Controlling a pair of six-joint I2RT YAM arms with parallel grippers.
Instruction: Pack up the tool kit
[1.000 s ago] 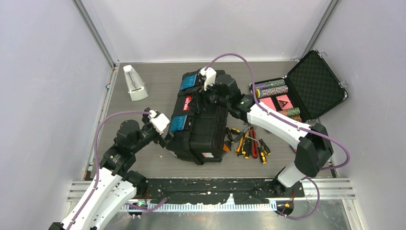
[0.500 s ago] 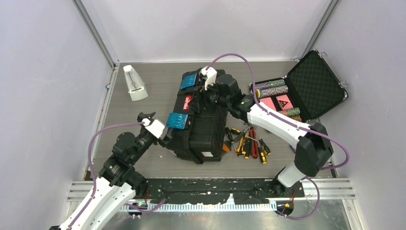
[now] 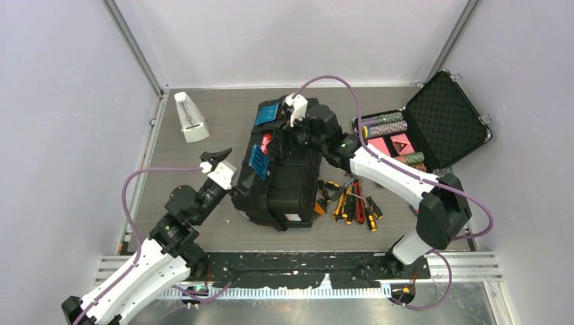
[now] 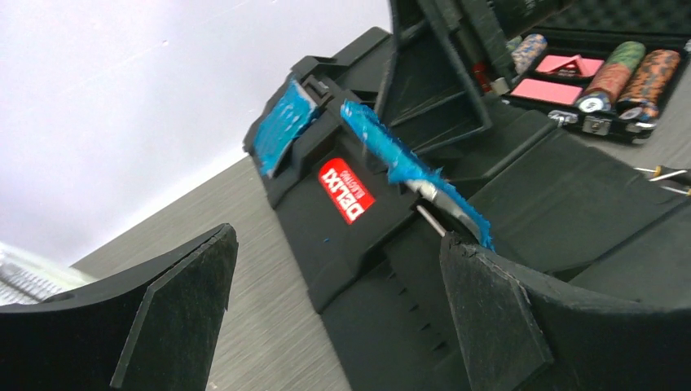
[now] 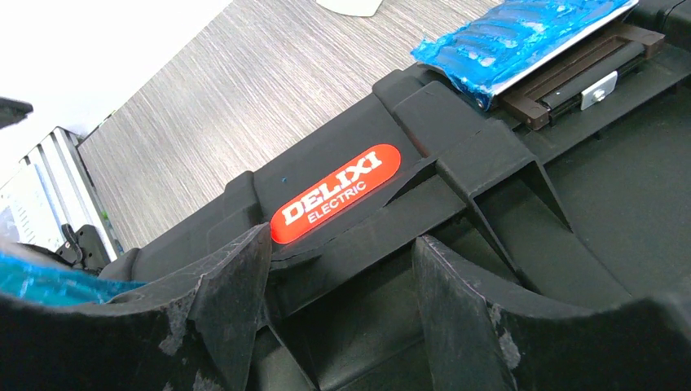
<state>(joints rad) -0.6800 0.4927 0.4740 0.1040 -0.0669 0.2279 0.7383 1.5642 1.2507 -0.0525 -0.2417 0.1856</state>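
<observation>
In the middle of the surface stands the large black toolbox [image 3: 288, 183], its handle and latch side turned toward the left arm. The red label [image 5: 338, 194] sits on the handle. One blue latch [image 3: 267, 113] lies at the toolbox's far end. The other blue latch [image 3: 258, 161], nearer the arms, stands up on edge, tilted away from the body of the toolbox.

On the handle side of the toolbox, the left gripper [image 4: 338, 240] hangs just beside its near corner. Its fingers are spread wide with nothing between them. In the left wrist view, one finger [image 4: 497, 326] sits right at the lower end of the raised latch; whether they touch cannot be told.

Over the middle of the toolbox, the right gripper [image 5: 341, 238] reaches down onto the handle. Its fingers are partly apart, one on each side of the handle's black ribs close to the red label. Whether they actually pinch the handle cannot be told.

To the right of the toolbox, beside its near half, loose screwdrivers [image 3: 348, 210] with yellow and black handles lie in a heap on the surface, outside the toolbox. Further right of the toolbox, an open foam-lined case [image 3: 443, 118] holds poker chips. Left of the toolbox's far end, well apart from it, stands a white wedge-shaped object [image 3: 191, 116].
</observation>
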